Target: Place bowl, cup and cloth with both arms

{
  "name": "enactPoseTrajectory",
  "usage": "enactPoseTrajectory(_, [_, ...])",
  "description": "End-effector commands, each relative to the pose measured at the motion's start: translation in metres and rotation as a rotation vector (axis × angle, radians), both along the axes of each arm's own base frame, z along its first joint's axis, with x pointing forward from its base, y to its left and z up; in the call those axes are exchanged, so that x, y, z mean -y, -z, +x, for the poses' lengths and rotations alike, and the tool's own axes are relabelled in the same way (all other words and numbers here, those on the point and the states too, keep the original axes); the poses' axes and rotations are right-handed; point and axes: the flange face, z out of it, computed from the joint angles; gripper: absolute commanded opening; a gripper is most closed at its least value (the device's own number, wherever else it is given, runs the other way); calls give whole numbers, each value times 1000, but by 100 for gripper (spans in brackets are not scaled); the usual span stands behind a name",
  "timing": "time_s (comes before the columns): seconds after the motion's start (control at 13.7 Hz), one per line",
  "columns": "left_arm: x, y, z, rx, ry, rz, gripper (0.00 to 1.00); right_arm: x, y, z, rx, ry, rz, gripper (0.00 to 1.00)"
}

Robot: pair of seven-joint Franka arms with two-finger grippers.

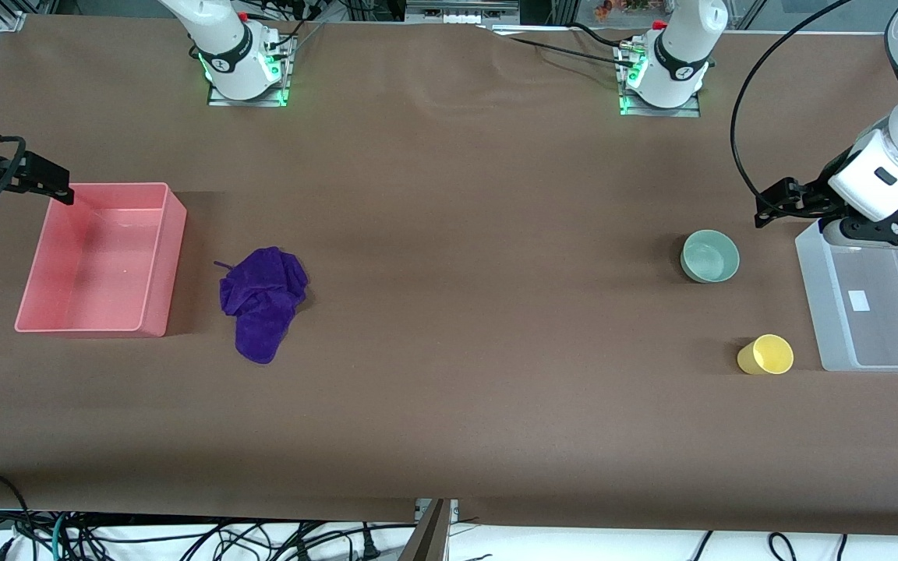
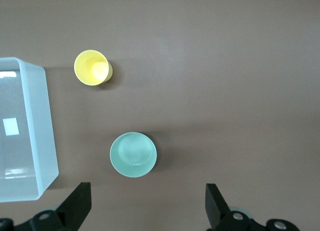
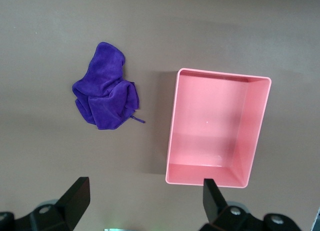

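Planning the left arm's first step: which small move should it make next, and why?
Probably lower the open left pincer toward the small mint-green bowl. It hangs beside the clear plastic bin, holding nothing, and the bowl sits upright and apart from the yellow plastic cup.

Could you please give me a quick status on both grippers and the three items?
Left gripper open, high by clear bin. Right gripper open by pink bin. Bowl, cup, cloth untouched on table; nothing in the way.

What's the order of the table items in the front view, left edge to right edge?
Pink bin → purple cloth → mint-green bowl → yellow cup → clear bin.
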Motion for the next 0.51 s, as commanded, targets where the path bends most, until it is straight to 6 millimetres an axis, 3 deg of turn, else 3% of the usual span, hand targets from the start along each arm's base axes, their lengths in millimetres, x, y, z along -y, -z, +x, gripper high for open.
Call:
enactPoseTrajectory(0.0, [2,6,-4,-51,-4,-8,100,1,0,0,7,5,11,100])
enactPoseTrajectory(0.29, [-15,29,-13,-127,0,64,100,3,-1,0,9,5,11,100])
enactPoseTrajectory(0.44, [-51,60,-19,-144,-49,57,100,2,-2,-1,10,7,11,100])
